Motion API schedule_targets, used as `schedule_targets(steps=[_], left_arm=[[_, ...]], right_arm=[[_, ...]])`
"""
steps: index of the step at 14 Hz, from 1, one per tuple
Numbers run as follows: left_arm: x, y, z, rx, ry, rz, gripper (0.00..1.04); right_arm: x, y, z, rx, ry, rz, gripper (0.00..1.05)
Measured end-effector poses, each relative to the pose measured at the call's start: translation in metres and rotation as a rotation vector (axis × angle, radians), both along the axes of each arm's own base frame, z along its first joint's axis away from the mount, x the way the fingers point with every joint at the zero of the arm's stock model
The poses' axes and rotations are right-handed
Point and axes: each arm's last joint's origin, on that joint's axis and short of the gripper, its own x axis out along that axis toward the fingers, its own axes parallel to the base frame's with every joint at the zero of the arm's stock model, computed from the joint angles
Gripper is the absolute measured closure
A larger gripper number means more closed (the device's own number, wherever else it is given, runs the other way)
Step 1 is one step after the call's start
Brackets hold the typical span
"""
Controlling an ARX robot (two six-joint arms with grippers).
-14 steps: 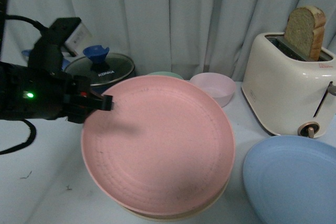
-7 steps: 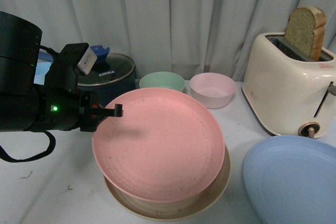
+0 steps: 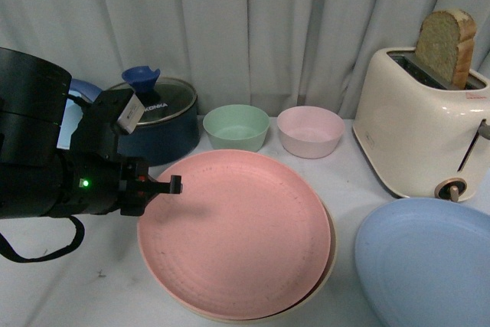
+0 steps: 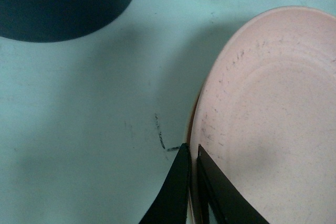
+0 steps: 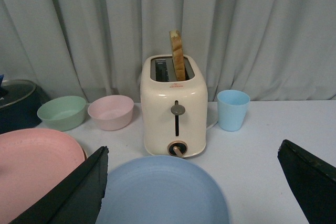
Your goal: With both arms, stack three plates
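Left gripper (image 3: 173, 184): at the left rim of the pink plate (image 3: 237, 235). In the left wrist view the two black fingers (image 4: 178, 187) stand close together with the rim between them, so they seem to be pinching it.
Right gripper (image 5: 193, 150): fingers spread wide, holding nothing, above the near edge of the light blue plate (image 3: 429, 266).
Pink plate, place: is held tilted over the cream-beige plate (image 3: 331, 258), centre near on the white table (image 3: 360, 181). Only a thin cream edge shows at its right and near sides.
Pink plate, look: round, shallow, matte, with faint concentric rings and small dark specks near the rim.
Light blue plate: near right, apart from the stack, in front of the toaster (image 3: 417, 135).
Far side: green bowl (image 3: 236, 125) and pink bowl (image 3: 309, 129) side by side.
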Motion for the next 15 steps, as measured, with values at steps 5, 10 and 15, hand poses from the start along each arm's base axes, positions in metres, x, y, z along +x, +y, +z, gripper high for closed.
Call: schedule_targets(steps=[5, 10, 15], left_arm=[[-0.005, 0.002, 0.018, -0.17, -0.027, 0.038, 0.44], [-0.047, 0.037, 0.075, -0.124, -0.414, 0.186, 0.17], [-0.129, 0.067, 0.081, 0.068, -0.71, 0.319, 0.78]], right_arm=[[0.0, 0.0, 0.0, 0.0, 0.0, 0.0, 0.06], [0.0, 0.0, 0.0, 0.0, 0.0, 0.001, 0.06], [0.0, 0.0, 0.0, 0.0, 0.0, 0.0, 0.06]])
